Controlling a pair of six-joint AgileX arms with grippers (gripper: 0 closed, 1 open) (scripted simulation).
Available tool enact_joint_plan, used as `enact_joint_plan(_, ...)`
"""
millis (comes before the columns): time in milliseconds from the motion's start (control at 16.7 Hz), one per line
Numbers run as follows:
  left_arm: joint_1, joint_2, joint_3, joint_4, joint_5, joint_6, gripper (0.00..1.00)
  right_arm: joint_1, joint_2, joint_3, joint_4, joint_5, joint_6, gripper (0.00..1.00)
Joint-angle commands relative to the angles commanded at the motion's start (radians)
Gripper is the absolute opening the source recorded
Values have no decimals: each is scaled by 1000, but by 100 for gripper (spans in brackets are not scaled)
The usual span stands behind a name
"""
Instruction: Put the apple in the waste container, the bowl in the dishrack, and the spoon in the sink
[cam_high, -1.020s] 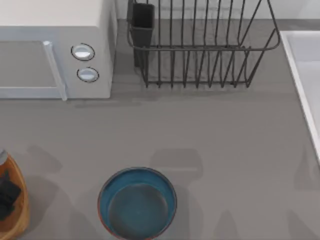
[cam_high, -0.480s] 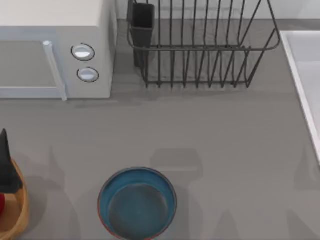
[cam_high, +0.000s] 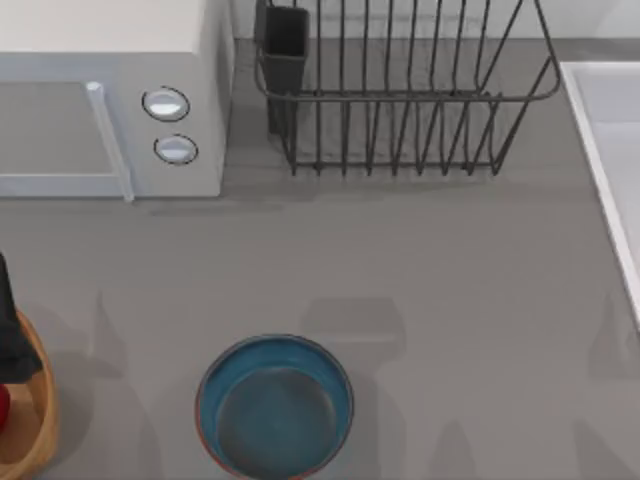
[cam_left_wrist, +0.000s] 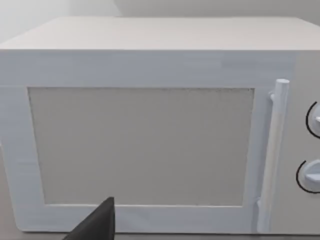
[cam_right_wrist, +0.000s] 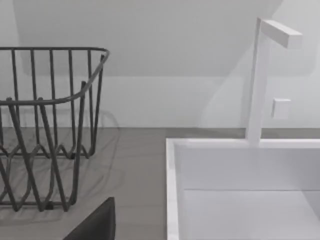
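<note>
A sliver of the apple (cam_high: 3, 408) is seen inside the waste container (cam_high: 40, 420), at the counter's left edge beside the bowl (cam_high: 275, 407). A second ago a dark gripper sat low over the container's mouth and no red was visible there; half a second ago the dark shape had risen toward the microwave (cam_high: 110, 95) and the red had appeared beneath it. Now the left gripper (cam_high: 12, 330) is lifted a little farther along the container's far rim, on the side facing the microwave. The apple is judged to be delivered and released, so the first of the three placements appears done.

The bowl is unmoved through all three top views, standing upright on the counter (cam_high: 430, 270) well apart from the dishrack (cam_high: 400, 90), which lies beyond it next to the microwave. The sink (cam_high: 610, 130) is seen on the far side of the dishrack from the microwave. No spoon can be made out.

The left arm is judged to be withdrawing from the container; in its wrist view the microwave door (cam_left_wrist: 140, 145) is faced squarely, with one dark fingertip (cam_left_wrist: 97, 225) in front of it. Whether its jaws are spread or pressed together cannot be told. From the right wrist view the dishrack and the sink with its faucet (cam_right_wrist: 265, 75) are seen, one dark fingertip (cam_right_wrist: 97, 225) in front; the state of those jaws cannot be told either.
</note>
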Motion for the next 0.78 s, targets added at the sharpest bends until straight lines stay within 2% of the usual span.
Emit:
enact_joint_plan(180,0,0,0,0,0,0,100,59,62,62,-49,5,52,100)
enact_joint_plan(360,0,0,0,0,0,0,100,192,220,218,-163,11,166,100)
enact_joint_plan(780,0,0,0,0,0,0,100,593,905,781,-587,10,535,100)
